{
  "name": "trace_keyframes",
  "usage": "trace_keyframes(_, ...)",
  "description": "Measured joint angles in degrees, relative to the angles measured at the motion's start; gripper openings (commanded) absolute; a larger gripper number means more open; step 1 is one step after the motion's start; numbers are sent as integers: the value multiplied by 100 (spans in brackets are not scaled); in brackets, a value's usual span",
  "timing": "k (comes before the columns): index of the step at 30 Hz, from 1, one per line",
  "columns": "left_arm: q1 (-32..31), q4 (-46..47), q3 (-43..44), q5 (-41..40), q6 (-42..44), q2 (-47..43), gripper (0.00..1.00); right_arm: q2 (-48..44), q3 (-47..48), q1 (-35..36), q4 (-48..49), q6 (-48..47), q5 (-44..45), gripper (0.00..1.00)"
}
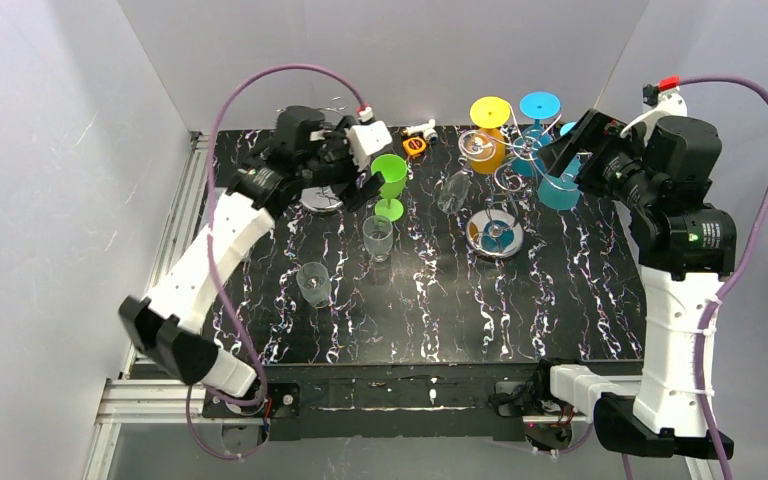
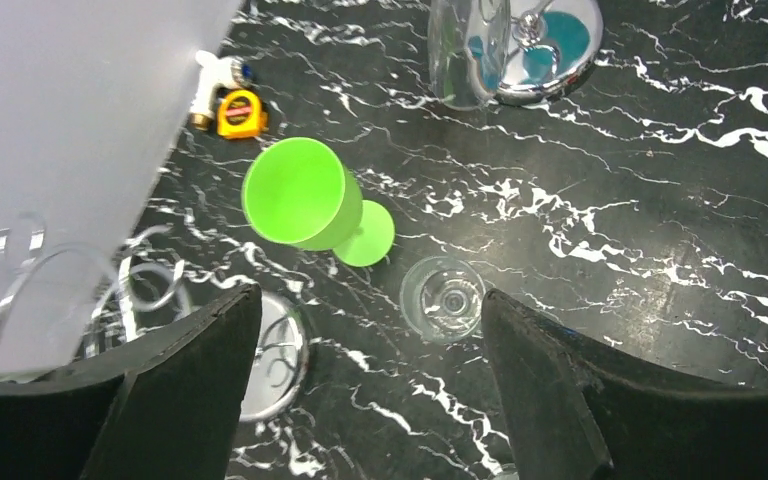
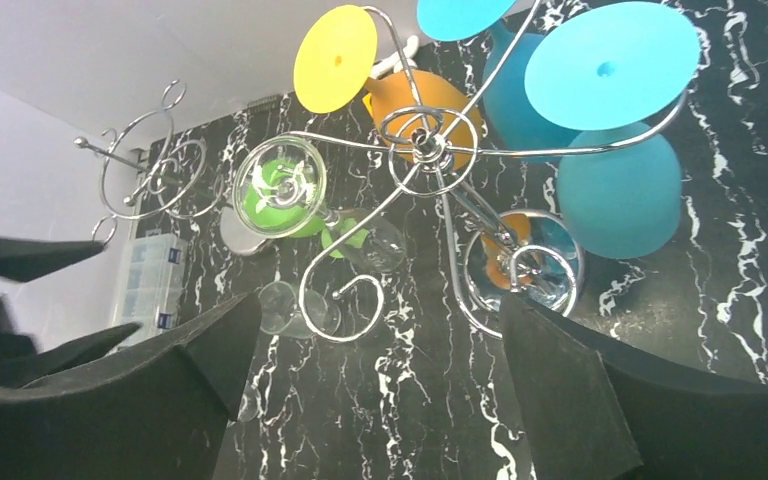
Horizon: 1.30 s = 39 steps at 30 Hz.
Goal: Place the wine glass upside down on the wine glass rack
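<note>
A green wine glass (image 1: 389,182) stands upright at the back left of the table; it also shows in the left wrist view (image 2: 307,203). My left gripper (image 1: 365,184) is open and empty right beside it, on its left (image 2: 368,318). The chrome wine glass rack (image 1: 505,178) stands at the back right, with orange (image 1: 488,148), blue (image 1: 538,112) and teal (image 1: 560,188) glasses and a clear glass (image 1: 454,190) hanging upside down. My right gripper (image 1: 563,152) is open and empty above the rack's right side (image 3: 380,320). Two curled rack arms are free.
Two clear glasses (image 1: 377,237) (image 1: 313,283) stand upright in the middle left. A second chrome rack (image 3: 150,165) stands behind my left arm, its base (image 2: 275,350) under the left finger. A yellow tape measure (image 2: 239,113) lies at the back wall.
</note>
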Motion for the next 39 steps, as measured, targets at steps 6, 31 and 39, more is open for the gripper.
trace_keyframes(6, -168, -323, 699, 457, 859, 1902, 73, -223, -210, 24, 686, 590, -577, 98)
trace_keyframes(31, -402, -142, 1244, -256, 1777, 2946, 0, -848, -811, 57, 1628, 748, -673, 93)
trace_keyframes(39, -664, -173, 1150, -83, 1733, 577, 0, -754, -809, 57, 1816, 1040, -918, 98)
